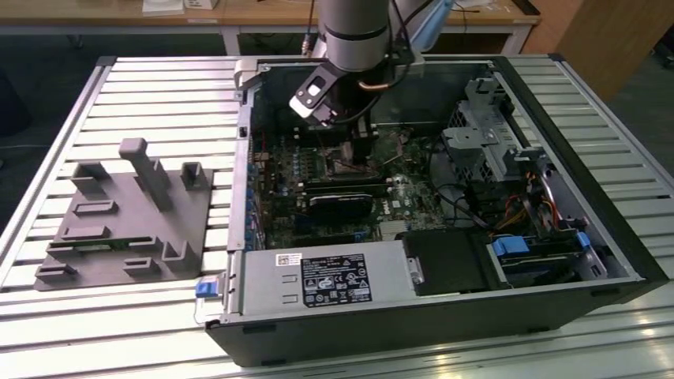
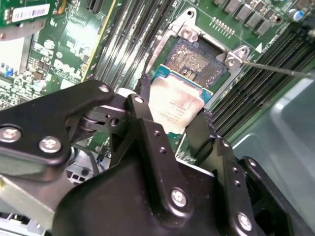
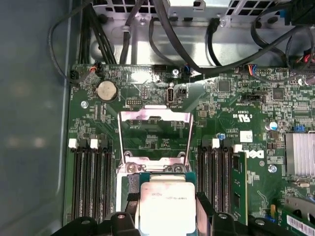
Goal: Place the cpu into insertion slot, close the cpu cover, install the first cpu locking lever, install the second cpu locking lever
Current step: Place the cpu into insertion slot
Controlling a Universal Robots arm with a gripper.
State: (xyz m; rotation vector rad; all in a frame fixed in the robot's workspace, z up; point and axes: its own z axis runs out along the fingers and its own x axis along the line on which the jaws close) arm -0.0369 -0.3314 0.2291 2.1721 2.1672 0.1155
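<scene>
The open computer case [image 1: 421, 328] lies on the slatted table [image 1: 137, 87], with the arm [image 1: 353, 31] reaching down into it. The cpu cover [image 3: 155, 116] stands flipped open beside the insertion slot [image 2: 194, 61]. The gripper [image 2: 174, 110] has its jaws clamped on the cpu [image 3: 166, 209], held just over that slot.

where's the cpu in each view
exterior view: too small to tell; look under the gripper.
second wrist view: the cpu sits between the gripper's fingers, at the insertion slot.
first wrist view: the cpu, between the fingers, beside the open cpu cover.
shared landmark: the black memory slots flanking the slot.
</scene>
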